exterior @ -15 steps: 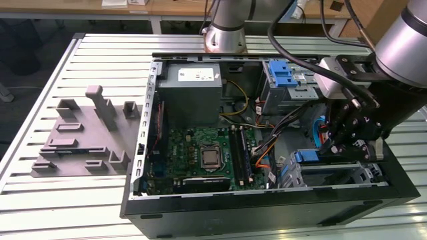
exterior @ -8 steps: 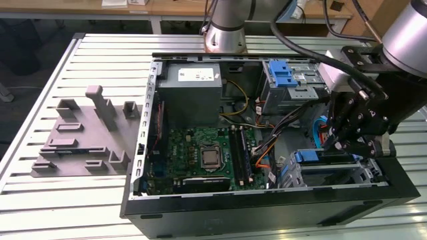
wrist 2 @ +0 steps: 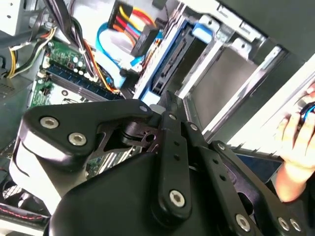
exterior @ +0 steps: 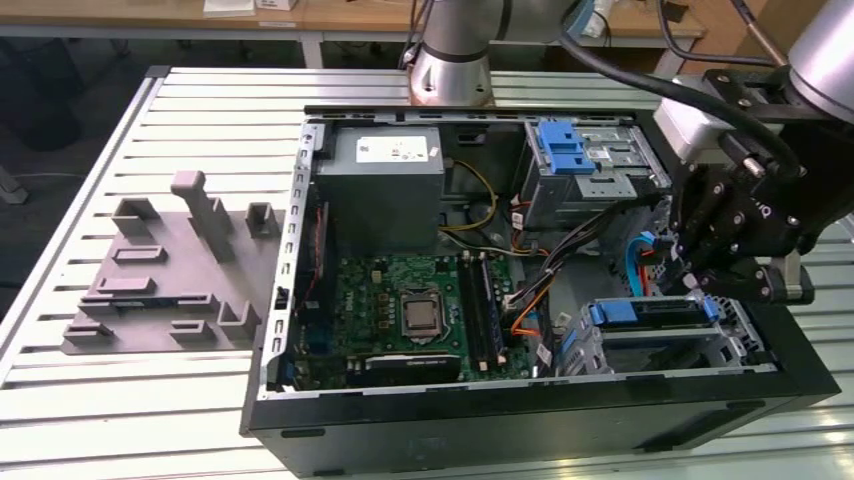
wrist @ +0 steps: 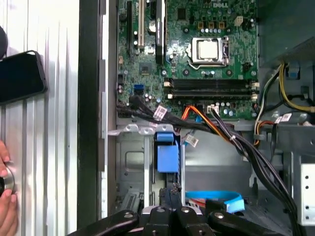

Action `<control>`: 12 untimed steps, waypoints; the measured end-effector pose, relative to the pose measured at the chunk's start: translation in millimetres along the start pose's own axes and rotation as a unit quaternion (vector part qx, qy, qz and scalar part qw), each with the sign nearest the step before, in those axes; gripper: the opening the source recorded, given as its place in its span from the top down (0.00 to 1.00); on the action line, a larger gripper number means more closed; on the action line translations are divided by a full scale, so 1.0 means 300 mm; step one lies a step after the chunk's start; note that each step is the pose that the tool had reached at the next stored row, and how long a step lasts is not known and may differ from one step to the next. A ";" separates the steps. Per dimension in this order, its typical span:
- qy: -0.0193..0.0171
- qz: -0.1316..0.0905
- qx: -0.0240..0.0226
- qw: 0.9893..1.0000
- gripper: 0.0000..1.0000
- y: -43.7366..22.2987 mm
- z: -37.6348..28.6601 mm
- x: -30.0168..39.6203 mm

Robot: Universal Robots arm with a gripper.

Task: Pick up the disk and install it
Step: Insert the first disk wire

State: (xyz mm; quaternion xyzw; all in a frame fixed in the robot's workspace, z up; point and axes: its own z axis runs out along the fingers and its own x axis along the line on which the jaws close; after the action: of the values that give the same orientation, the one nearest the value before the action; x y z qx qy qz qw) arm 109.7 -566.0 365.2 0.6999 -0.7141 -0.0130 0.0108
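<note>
Open computer case [exterior: 534, 420] on slatted table [exterior: 80, 400]. Disk [exterior: 650, 312] seated on edge in drive cage [exterior: 741, 345] at case's corner near motherboard [exterior: 400, 300]; blue carrier end [wrist: 167, 156] visible in the first wrist view. Gripper [exterior: 727, 290] poised just above disk, not gripping it; fingers closed. Person's hand [wrist 2: 298, 147] beside case.

An open black computer case [exterior: 534, 425] is lying on a slatted metal table [exterior: 80, 400]. Inside it, a green motherboard [exterior: 400, 310] is sitting below a grey power-supply box [exterior: 387, 190]. A grey fixture plate [exterior: 160, 280] is resting beside the case, toward the exterior view's left.
</note>
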 end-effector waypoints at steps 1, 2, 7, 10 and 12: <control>0.000 0.000 0.000 1.000 0.89 -0.010 0.000 -0.002; 0.000 0.000 0.000 1.000 0.89 -0.020 -0.001 -0.004; 0.000 0.000 0.000 1.000 0.89 -0.070 -0.002 -0.019; 0.000 0.000 0.000 1.000 0.89 -0.086 -0.003 -0.029; 0.000 0.000 0.003 1.000 0.89 -0.086 -0.003 -0.038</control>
State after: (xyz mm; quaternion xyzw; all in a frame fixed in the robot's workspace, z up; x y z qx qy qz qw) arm 135.7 -555.2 365.2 0.6998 -0.7142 -0.0109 0.0087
